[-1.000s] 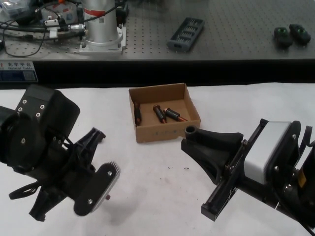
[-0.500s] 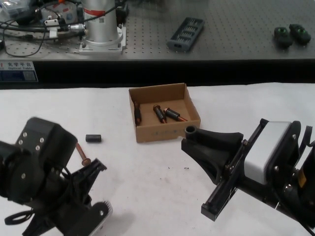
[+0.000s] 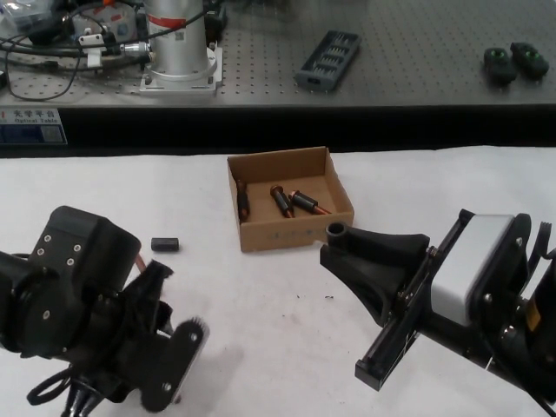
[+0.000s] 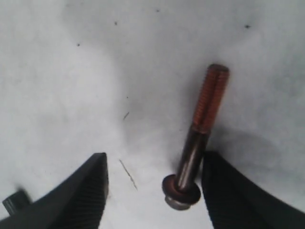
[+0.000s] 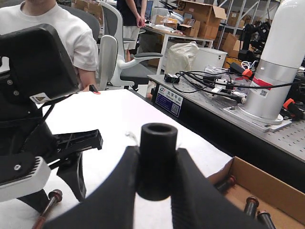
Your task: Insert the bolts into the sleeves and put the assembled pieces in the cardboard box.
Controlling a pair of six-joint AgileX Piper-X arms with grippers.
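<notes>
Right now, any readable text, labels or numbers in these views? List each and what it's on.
No text is legible.
Blue sign on the far table's edge: characters too blurred to read.
Label on the silver column: too small to read.
Sticker on the left arm's housing: too small to read.
Cardboard box, black sleeve: no print seen.

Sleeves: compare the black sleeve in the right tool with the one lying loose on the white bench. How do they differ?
The held sleeve stands upright, bore up, clamped in the right tool; the loose sleeve lies on its side, untouched, on the white bench. The held sleeve is near the front of the cardboard box; the loose sleeve lies apart, to its left. Both are black.
</notes>
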